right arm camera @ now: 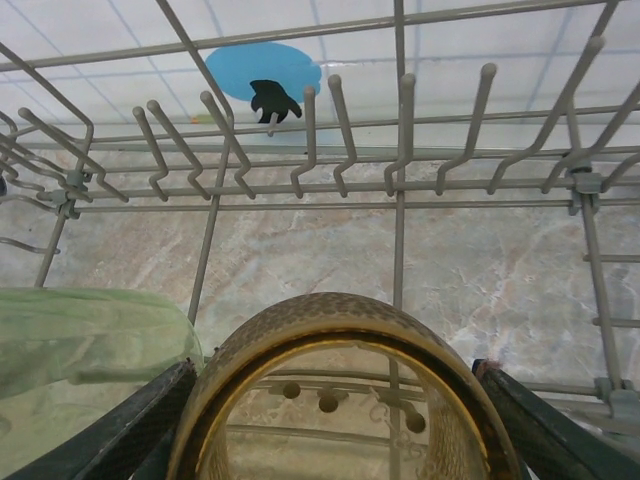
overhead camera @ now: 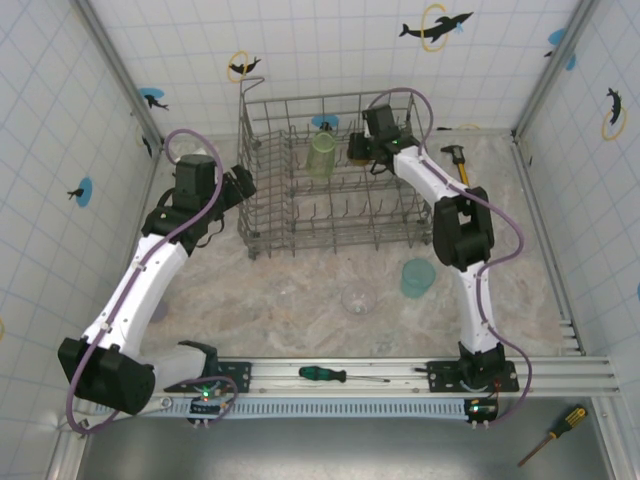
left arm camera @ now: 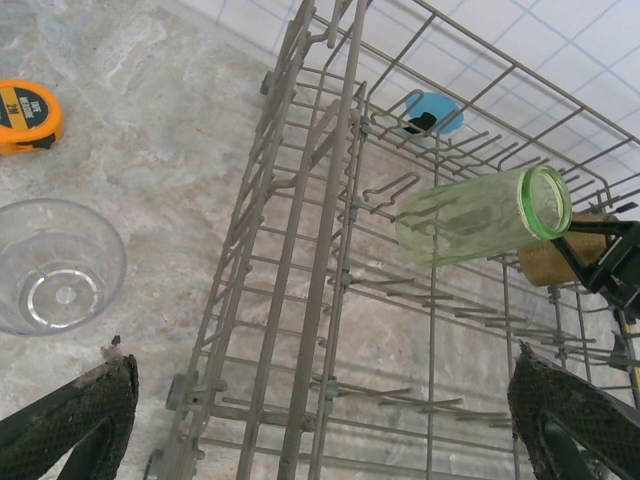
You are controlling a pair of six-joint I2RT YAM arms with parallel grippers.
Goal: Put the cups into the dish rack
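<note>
Lighting is bright and even, apparently thrown from overhead. Only soft, faint shadows are cast on the counter [overhead camera: 300, 275] beneath the dish rack [overhead camera: 262, 190]. No harsh glare is picked up, just a mild sheen on the white tiled walls [overhead camera: 330, 50]. The top view is rendered sharp, with straight lines slightly bowed near the edges. In the left wrist view the fingers [left arm camera: 75, 415] are left dark and soft. In the right wrist view the amber cup [right arm camera: 340, 320] is shown a bit soft up close.
</note>
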